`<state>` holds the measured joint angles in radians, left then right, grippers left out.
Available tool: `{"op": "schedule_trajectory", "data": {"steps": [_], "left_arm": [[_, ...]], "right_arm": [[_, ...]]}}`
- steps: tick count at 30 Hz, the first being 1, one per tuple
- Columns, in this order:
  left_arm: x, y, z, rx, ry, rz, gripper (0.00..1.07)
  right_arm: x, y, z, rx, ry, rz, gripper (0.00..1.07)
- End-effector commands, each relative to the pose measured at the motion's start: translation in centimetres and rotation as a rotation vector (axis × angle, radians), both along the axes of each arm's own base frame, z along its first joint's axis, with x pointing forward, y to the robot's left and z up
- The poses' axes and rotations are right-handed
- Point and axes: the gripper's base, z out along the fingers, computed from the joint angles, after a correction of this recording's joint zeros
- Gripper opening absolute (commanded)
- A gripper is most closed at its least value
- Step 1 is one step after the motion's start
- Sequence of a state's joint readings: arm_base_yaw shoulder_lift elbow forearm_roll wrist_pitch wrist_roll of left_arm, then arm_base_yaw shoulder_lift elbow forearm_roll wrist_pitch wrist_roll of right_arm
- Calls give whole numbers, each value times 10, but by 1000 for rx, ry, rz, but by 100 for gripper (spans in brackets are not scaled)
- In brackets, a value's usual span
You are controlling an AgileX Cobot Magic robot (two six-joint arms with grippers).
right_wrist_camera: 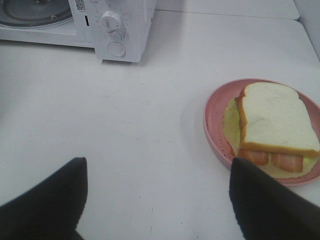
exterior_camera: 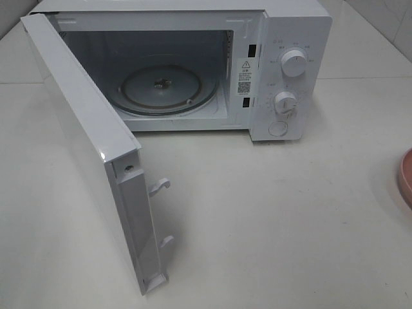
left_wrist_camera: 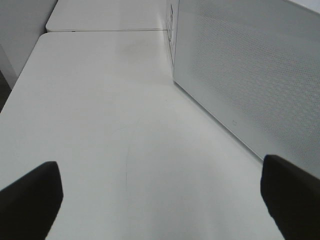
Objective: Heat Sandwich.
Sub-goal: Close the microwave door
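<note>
The left gripper (left_wrist_camera: 160, 200) hangs over bare white table (exterior_camera: 270, 212) beside the microwave door (exterior_camera: 90, 148), its jaws spread wide and holding nothing. The microwave (exterior_camera: 290, 71) stands open, its glass turntable (exterior_camera: 168, 89) bare. To the right, the sandwich (right_wrist_camera: 275, 122) lies on a pink plate (right_wrist_camera: 212, 120), just ahead of the right gripper (right_wrist_camera: 155, 200), whose jaws are apart and empty.

High camera looks down on open microwave (exterior_camera: 193, 71), plate (exterior_camera: 405, 177) edge at right. Left wrist faces along microwave door (left_wrist_camera: 250, 75), close. Right wrist sees same plate (right_wrist_camera: 215, 125), microwave (right_wrist_camera: 115, 30) beyond.
</note>
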<state>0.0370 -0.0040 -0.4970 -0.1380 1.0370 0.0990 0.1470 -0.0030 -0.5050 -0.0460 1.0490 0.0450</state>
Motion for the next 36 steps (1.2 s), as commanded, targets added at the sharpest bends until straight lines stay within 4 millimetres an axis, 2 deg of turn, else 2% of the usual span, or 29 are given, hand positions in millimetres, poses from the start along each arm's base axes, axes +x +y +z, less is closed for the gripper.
{"op": "schedule_trajectory", "data": {"steps": [1, 14, 20, 25, 28, 29, 30, 31, 32, 35, 36], "left_arm": [[-3, 0, 0, -1, -21, 8, 103], [-3, 0, 0, -3, -24, 4, 103], [-6, 0, 16, -4, -113, 10, 100], [4, 1, 19, -6, -82, 13, 88], [18, 1, 21, -12, -42, 15, 71], [18, 1, 21, -12, -42, 15, 71], [22, 2, 22, -13, -32, 17, 65], [30, 2, 22, -15, -5, 19, 56], [34, 2, 22, -16, 5, 20, 50], [42, 3, 23, -16, 19, 24, 41], [50, 3, 24, -17, 30, 28, 32]], "right_arm": [[-3, -1, 0, 0, -33, -11, 76], [-3, -1, 0, 0, -33, -11, 76], [-3, -1, 0, 0, -33, -11, 76], [-3, -1, 0, 0, -33, -11, 76], [-3, -1, 0, 0, -33, -9, 76], [-3, -1, 0, 0, -33, -9, 76], [-3, -1, 0, 0, -33, -9, 76], [-3, -1, 0, 0, -33, -9, 76], [-3, -1, 0, 0, -33, -9, 76], [-3, -1, 0, 0, -33, -9, 76], [-3, -1, 0, 0, -33, -9, 76]]}}
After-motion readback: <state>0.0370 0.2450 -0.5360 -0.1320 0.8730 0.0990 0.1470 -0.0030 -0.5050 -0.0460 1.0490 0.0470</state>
